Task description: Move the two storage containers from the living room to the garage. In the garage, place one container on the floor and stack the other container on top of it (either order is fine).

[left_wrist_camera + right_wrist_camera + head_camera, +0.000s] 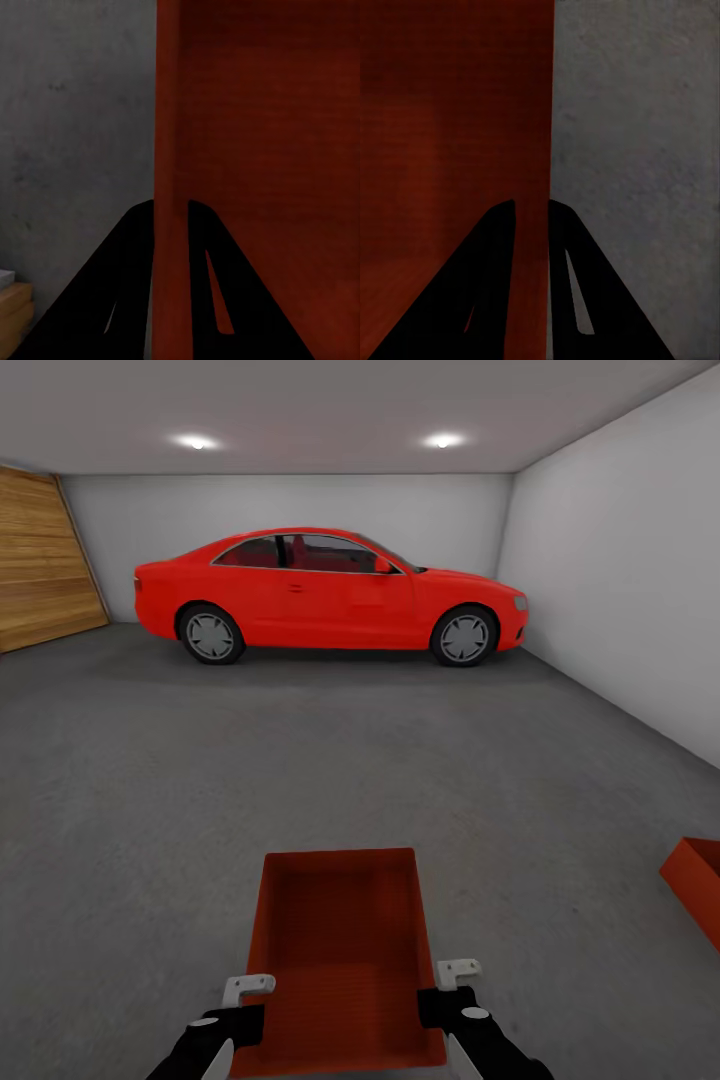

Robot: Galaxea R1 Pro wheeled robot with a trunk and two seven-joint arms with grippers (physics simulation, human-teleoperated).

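An orange-red open-top storage container (340, 950) is held in front of me over the dark grey concrete floor (150, 810) of the garage. My left gripper (245, 1008) is shut on its left wall (169, 150) and my right gripper (440, 995) is shut on its right wall (536, 150), a black finger on each side of the wall. The second storage container (698, 888) sits on the floor at the right edge of the head view, only its corner showing.
A red car (330, 595) is parked across the back of the garage. A wooden-slat door (40, 560) stands at the left and a plain white wall (630, 580) runs along the right. Open concrete lies between me and the car.
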